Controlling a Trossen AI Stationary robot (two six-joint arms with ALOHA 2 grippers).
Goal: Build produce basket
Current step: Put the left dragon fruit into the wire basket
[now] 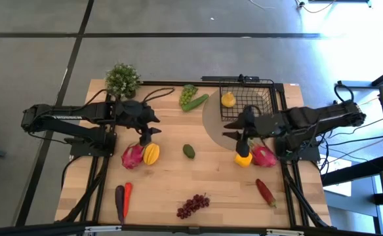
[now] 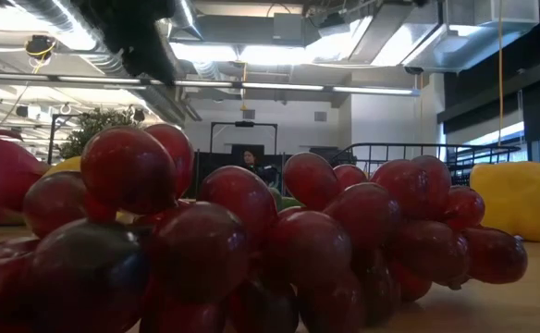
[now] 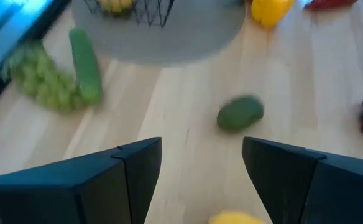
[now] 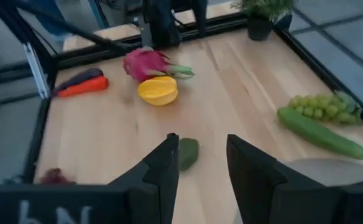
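Wooden table (image 1: 178, 177): left gripper (image 1: 146, 136) released, empty above starfruit (image 1: 151, 153); right gripper (image 1: 244, 136) part-open, empty; risk: descending pads knock starfruit against dragon fruit (image 1: 132, 156), rolling it away

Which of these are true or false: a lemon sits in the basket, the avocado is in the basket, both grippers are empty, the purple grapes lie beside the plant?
1. A lemon sits in the basket. True.
2. The avocado is in the basket. False: it lies on the bare table.
3. The left gripper and the right gripper hold nothing. True.
4. The purple grapes lie beside the plant. False: they lie at the opposite table edge.
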